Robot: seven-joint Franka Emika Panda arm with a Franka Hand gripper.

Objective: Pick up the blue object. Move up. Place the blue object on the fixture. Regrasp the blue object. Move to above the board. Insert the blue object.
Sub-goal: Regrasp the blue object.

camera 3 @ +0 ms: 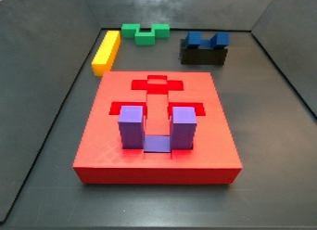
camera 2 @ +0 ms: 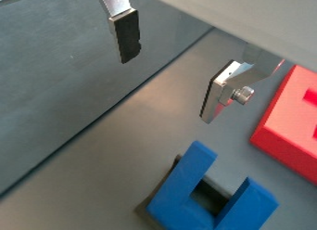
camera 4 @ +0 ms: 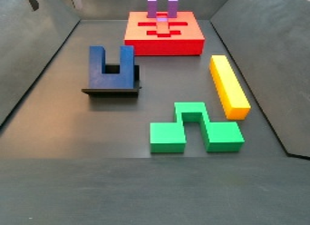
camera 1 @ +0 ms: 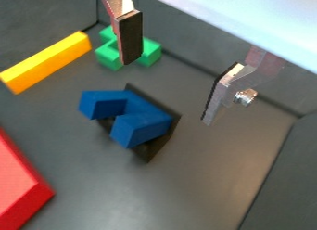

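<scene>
The blue object (camera 1: 124, 115) (camera 2: 209, 192) is a dark-blue U-shaped block resting on the black fixture (camera 3: 202, 57) (camera 4: 115, 89). Both side views show it there (camera 3: 206, 39) (camera 4: 111, 63), with its prongs pointing up. In both wrist views my gripper (camera 1: 176, 65) (camera 2: 173, 62) hangs open above the floor, clear of the blue object, with nothing between its fingers (camera 1: 125, 36) (camera 2: 224, 91). An edge of the board shows in both wrist views (camera 1: 19, 189) (camera 2: 290, 122).
A purple U-shaped block (camera 3: 155, 128) (camera 4: 172, 9) sits in the board. A yellow bar (camera 3: 107, 51) (camera 4: 229, 84) (camera 1: 44, 62) and a green notched block (camera 3: 147, 32) (camera 4: 193, 129) (camera 1: 132, 54) lie on the dark floor. Grey walls (camera 3: 283, 57) enclose the area.
</scene>
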